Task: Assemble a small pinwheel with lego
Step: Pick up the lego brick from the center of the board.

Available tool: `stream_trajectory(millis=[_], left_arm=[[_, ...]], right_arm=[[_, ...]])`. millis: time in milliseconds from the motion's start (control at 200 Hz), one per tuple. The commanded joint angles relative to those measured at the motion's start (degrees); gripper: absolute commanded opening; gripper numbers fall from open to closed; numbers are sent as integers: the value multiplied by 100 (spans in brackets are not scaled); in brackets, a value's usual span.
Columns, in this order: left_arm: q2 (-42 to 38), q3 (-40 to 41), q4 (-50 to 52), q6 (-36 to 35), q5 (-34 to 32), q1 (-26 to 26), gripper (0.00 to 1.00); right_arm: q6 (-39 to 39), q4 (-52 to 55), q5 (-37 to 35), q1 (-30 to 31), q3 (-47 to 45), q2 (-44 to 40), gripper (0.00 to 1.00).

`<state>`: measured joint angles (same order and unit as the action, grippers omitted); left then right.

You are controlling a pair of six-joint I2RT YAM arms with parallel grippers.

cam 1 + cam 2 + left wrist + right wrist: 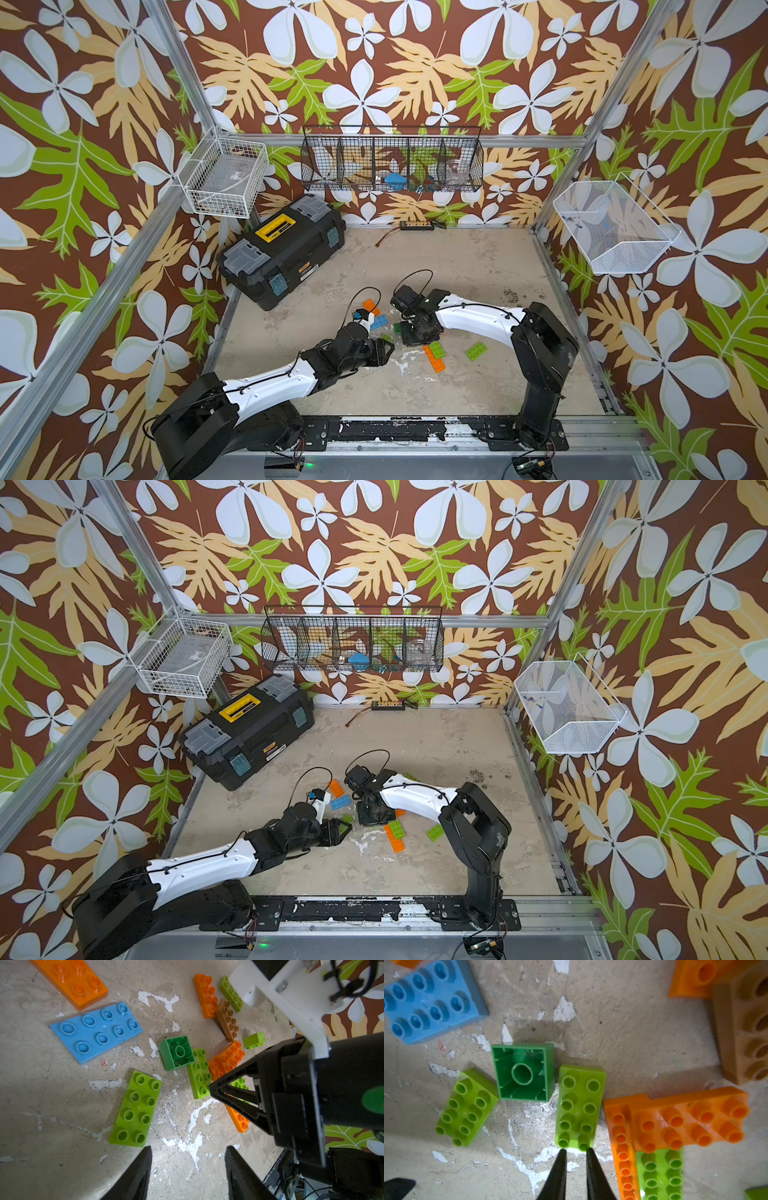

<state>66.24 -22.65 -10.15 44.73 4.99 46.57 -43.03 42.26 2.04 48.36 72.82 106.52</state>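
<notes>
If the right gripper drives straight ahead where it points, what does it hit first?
Most likely the lime green brick, studs up, its near end just past the tips of the right gripper. Depth is unclear, so the tips may pass above it.

The left arm (266, 380) and the right arm (473, 318) both had glossy white shells over their long links and boxy black joints. Thin black cables (417, 271) ran along the shells and looped out near the wrists. The left pincer (188, 1148) had black tapered fingers (143, 1167) with ribbed inner faces. The right pincer (575, 1149) ended in slim black points. A white bracket (291, 995) carried a screw (281, 986).
</notes>
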Motion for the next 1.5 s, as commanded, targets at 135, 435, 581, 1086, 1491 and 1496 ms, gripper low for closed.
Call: stream_trajectory(millis=[135, 435, 581, 1086, 1491, 1496], left_arm=[[12, -28, -83, -70, 21, -16, 59], [2, -42, -50, -87, 19, -16, 59], [12, -63, -22, -114, 11, -18, 59], [-41, -72, 57, -117, -42, -25, 59], [48, -185, 154, -254, 19, -16, 60], [47, -186, 154, -254, 24, -16, 60]], right_arm=[[-23, 170, -256, 5, 23, 72, 18], [9, 129, -325, 4, 35, 242, 18], [18, 99, -327, 5, 57, 306, 18], [363, 272, -341, 2, 189, 198, 12], [1274, 432, -401, -22, 180, -168, 11], [1286, 432, -395, -21, 180, -163, 11]])
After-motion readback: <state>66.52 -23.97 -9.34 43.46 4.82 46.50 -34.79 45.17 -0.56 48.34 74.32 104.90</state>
